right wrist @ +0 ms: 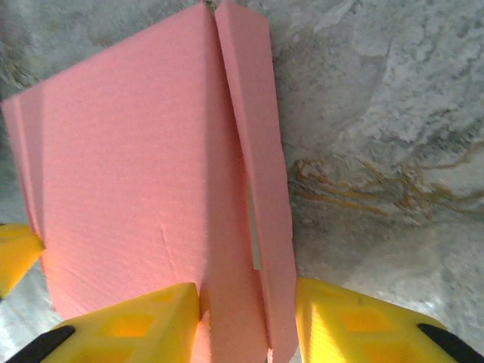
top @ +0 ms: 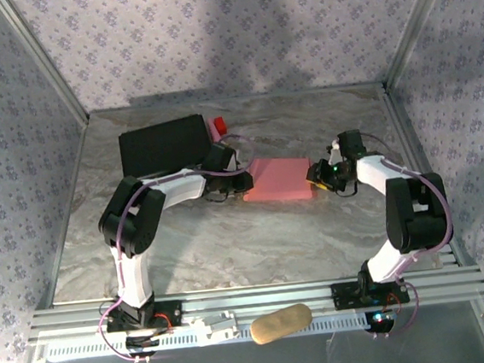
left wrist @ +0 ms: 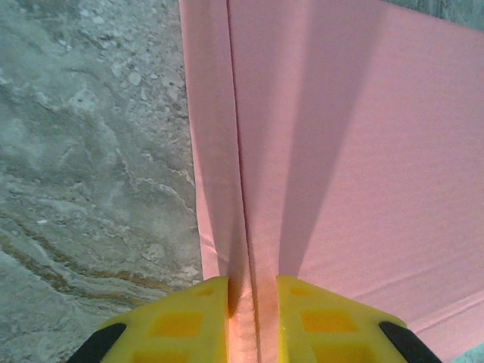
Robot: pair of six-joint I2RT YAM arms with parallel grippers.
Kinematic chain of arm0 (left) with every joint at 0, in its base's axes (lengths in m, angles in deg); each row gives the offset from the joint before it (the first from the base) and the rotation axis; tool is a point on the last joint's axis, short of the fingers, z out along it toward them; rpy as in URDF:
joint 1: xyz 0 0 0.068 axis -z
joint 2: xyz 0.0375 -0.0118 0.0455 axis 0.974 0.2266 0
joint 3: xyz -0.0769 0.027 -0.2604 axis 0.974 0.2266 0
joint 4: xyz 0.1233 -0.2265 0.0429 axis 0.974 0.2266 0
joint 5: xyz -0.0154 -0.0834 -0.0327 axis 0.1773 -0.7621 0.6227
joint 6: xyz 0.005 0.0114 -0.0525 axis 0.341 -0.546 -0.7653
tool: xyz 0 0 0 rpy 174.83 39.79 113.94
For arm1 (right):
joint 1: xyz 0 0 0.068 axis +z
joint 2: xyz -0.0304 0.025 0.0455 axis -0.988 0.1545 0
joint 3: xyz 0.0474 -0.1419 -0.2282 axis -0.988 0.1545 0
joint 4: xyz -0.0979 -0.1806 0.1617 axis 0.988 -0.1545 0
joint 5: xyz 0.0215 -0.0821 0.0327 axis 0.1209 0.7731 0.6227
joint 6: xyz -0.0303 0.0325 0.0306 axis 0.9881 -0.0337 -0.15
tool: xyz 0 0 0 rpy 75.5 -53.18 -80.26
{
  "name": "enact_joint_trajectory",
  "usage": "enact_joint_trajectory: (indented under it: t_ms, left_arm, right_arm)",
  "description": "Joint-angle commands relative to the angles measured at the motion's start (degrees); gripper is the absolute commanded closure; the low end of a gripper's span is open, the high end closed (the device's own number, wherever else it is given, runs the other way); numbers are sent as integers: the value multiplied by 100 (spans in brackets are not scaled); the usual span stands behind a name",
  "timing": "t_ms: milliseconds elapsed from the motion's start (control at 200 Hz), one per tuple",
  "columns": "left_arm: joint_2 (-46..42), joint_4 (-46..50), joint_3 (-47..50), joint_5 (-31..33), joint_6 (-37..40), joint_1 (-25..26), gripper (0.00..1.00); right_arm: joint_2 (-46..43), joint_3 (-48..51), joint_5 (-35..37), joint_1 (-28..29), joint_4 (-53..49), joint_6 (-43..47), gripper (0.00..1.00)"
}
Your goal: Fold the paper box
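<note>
Top view: the pink box (top: 280, 178) lies flat on the marble table (top: 231, 243), about mid-table, directly between my two grippers. The left gripper (top: 244, 180) meets its left edge and the right gripper (top: 319, 177) meets its right edge, so each arm is at one end. Behind the left arm sits a black box (top: 163, 146), well apart from the pink one.

Left wrist view: the pink box (left wrist: 355, 151) stretches away from the camera, covering the right side of the frame, with bare table (left wrist: 83, 151) on the left. A narrow folded strip runs along its left side. The left gripper (left wrist: 252, 302) is drawn in narrow, and the crease of that strip fills the gap between its yellow fingers (left wrist: 181, 325).

Right wrist view: the pink box (right wrist: 128, 166) rises from the bottom of the frame toward the top, with a side strip parted from the main panel by a thin slit. The right gripper (right wrist: 248, 302) stands moderately wide, its yellow fingers (right wrist: 363, 325) open on either side of the panel's edge and that strip.
</note>
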State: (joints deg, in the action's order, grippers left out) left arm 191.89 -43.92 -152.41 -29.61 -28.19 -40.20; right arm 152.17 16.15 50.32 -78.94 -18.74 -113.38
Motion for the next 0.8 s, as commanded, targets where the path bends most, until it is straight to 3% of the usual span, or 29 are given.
enact_joint_trajectory:
  t_ms: [0,85,425,795]
  left_arm:
    - [64,247,191,86,-22,-31,81]
    - [52,256,175,72,-21,-25,81]
    - [-6,317,99,71,-16,-17,81]
    - [-23,370,64,62,-5,-6,81]
  right_arm:
    - [187,194,-252,19,247,-136,66]
    - [86,200,-120,10,151,-147,70]
    - [-441,-125,134,96,-671,-83,67]
    - [-406,-47,22,281,-489,-263,67]
